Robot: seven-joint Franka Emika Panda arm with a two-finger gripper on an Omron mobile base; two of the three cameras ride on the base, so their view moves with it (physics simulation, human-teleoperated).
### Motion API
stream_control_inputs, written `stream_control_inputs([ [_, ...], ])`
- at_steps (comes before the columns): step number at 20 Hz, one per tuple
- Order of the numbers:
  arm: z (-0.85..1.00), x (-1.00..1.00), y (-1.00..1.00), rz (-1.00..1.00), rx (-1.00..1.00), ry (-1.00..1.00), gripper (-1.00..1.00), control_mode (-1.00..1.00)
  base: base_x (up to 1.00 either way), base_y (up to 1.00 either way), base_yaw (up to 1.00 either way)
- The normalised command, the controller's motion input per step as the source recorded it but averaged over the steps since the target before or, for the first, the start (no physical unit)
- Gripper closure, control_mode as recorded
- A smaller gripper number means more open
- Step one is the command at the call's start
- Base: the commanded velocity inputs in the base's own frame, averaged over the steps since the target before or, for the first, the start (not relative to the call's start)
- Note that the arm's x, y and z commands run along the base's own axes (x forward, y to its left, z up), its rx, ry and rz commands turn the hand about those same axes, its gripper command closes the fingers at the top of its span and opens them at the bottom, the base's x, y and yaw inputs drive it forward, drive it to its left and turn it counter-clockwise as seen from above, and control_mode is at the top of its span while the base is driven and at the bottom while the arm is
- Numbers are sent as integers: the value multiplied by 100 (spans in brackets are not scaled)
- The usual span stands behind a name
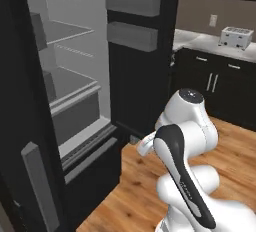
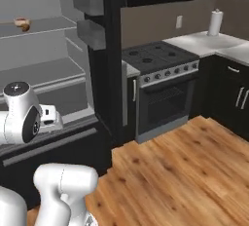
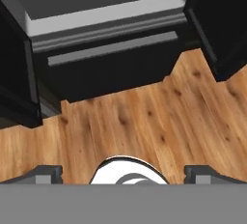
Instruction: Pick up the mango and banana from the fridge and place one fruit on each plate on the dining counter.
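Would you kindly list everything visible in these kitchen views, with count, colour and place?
fridge: one, dark body, light grey interior, doors open, ahead of the robot
fruit: one, small, orange-brown, on an upper fridge shelf
door bins: four, grey, on the open fridge doors
stove: one, black and steel, right of the fridge
toaster: one, white, on the wall counter
paper towel roll: one, white, on the counter
floor: wood, brown
gripper: one, jaws open, empty, pointing at the floor
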Motion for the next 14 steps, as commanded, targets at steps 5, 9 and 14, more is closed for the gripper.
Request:
stream_control_inputs([
  [5,0,0,0,0,0,0,-100,100,56,-17,53],
  [9,0,0,0,0,0,0,-100,100,50,-11,63],
  [14,0,0,0,0,0,0,-100,100,61,-21,45],
])
